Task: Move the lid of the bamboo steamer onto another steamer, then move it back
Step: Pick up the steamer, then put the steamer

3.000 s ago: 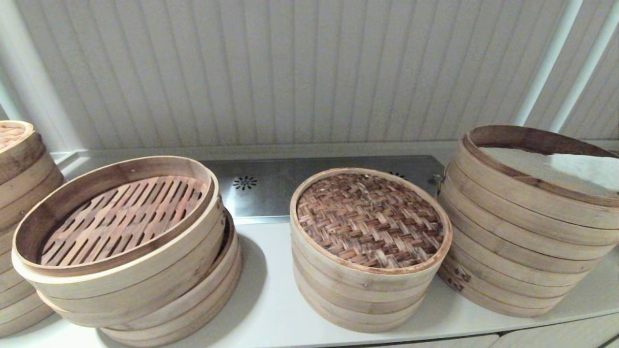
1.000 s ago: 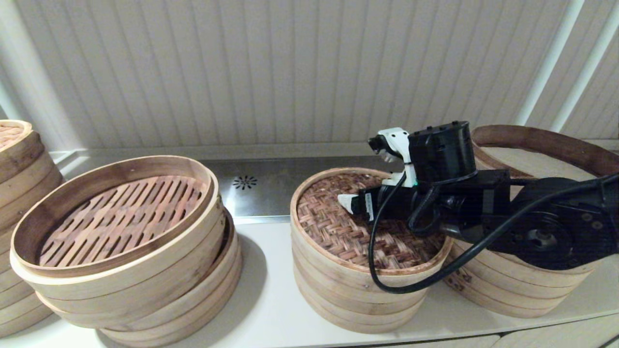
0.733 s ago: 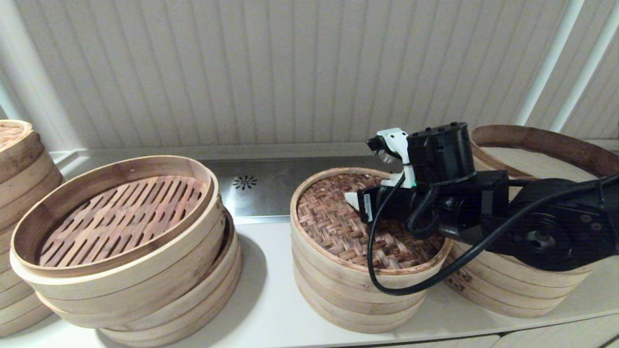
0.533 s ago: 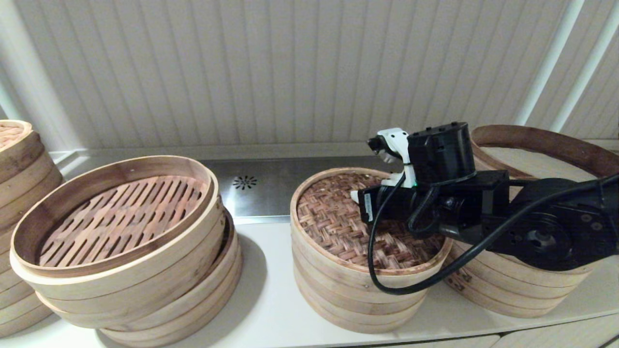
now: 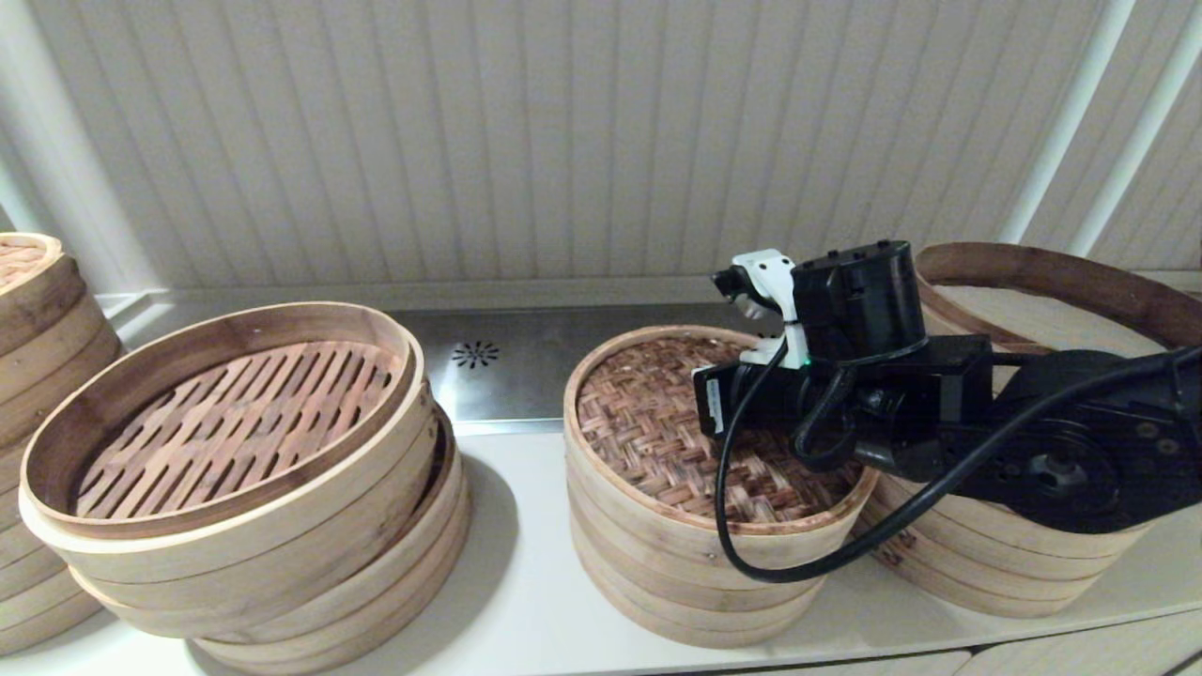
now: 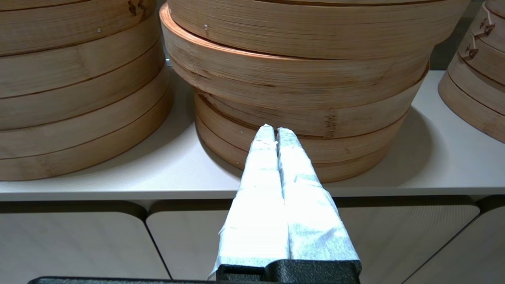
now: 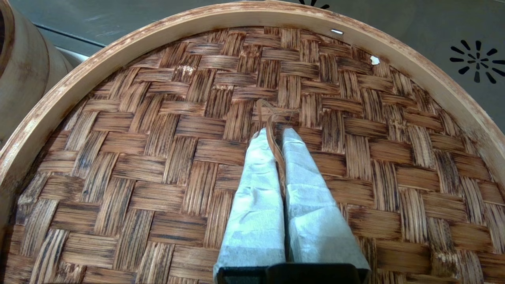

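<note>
The bamboo steamer lid [image 5: 657, 441] lies flat on the short three-band steamer in the middle of the counter, its dark woven top [image 7: 158, 118] facing up. My right gripper [image 7: 275, 134] rests on that top near its centre, shut on the lid's thin brown handle loop [image 7: 277, 152], which stands between the white-wrapped fingers. The other steamer [image 5: 1033, 563], the tall wide stack with a dark rim, stands just to the right, partly hidden by my right arm. My left gripper [image 6: 275, 132] is shut and empty, low in front of the counter edge.
A wide basket with a slatted floor [image 5: 235, 413] sits tilted on its stack at the left. Another stack [image 5: 38, 310] stands at the far left edge. Behind are a metal panel with a vent [image 5: 507, 366] and a ribbed wall. The white counter [image 5: 526, 582] has cabinet fronts below.
Three seconds ago no arm was in view. The right arm has come in over the lid, and in the last second its white fingertips slid back rightward, out of the head view's sight.
</note>
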